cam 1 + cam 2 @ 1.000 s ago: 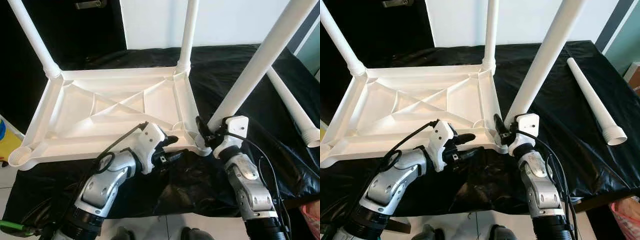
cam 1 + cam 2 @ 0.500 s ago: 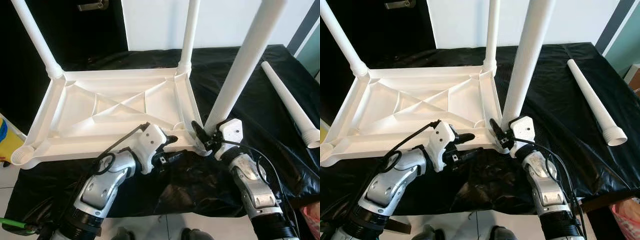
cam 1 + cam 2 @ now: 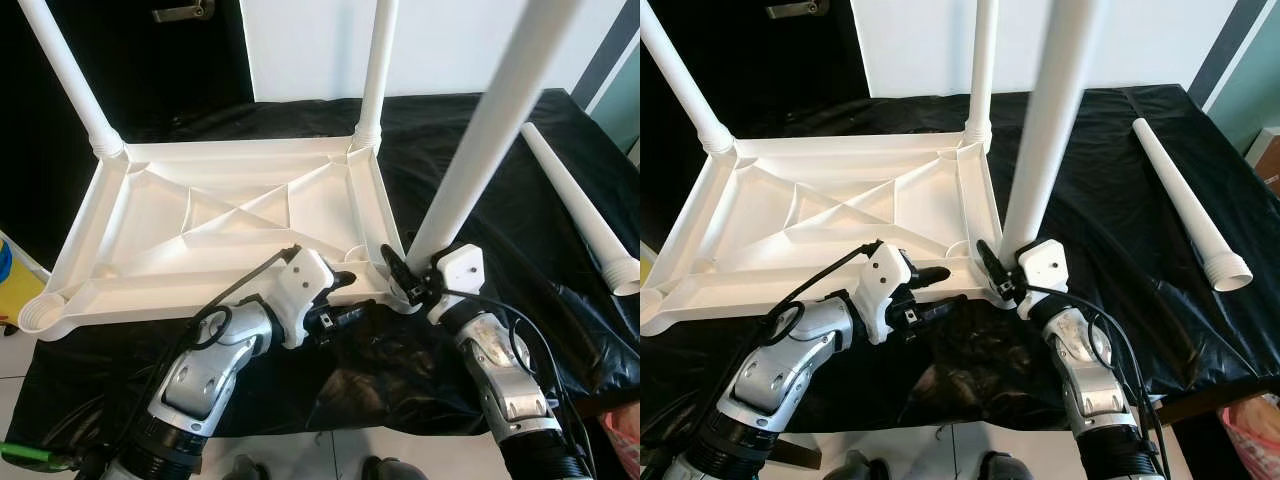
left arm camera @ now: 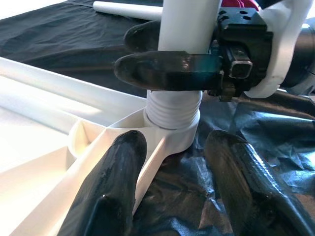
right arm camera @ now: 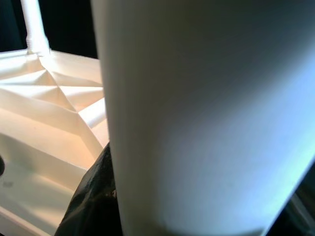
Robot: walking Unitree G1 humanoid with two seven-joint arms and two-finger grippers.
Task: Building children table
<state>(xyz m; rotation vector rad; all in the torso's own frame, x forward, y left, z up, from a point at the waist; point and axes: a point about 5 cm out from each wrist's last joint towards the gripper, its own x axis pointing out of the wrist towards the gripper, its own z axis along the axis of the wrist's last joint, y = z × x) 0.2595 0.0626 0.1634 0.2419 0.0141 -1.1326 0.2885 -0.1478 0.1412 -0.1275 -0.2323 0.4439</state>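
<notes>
White table top (image 3: pixel 230 225), upside down, ribbed underside up, laid on a black sheet (image 3: pixel 500 160) over a work surface. Two legs already seated upright in the far corners: far-left leg (image 3: pixel 70 80) and far-right leg (image 3: pixel 378 70).

Third leg (image 3: pixel 480 130) stood in the near-right corner socket (image 4: pixel 173 129); threaded end (image 4: pixel 173 109) seen entering the socket in the left wrist view. Leg leaned slightly to the robot's right, not quite plumb.

Right gripper (image 3: pixel 405 277) closed around the base of this third leg, just above the thread; one black finger (image 4: pixel 167 69) seen wrapped across the front of the leg, the other behind it. In the right wrist view the leg (image 5: pixel 197 118) is pressed close against the camera.

Left gripper (image 3: pixel 345 298) placed at the near edge of the table top, just left of the same socket. Fingers parted; one finger (image 4: pixel 110 189) laid against the table's rim, the other (image 4: pixel 241 187) over the black sheet. Nothing is gripped between them.

Near-left corner socket (image 3: pixel 38 318) open, no leg fitted.

Fourth leg (image 3: pixel 580 205) lying loose on the sheet, well to the right, wide threaded end toward the robot.
</notes>
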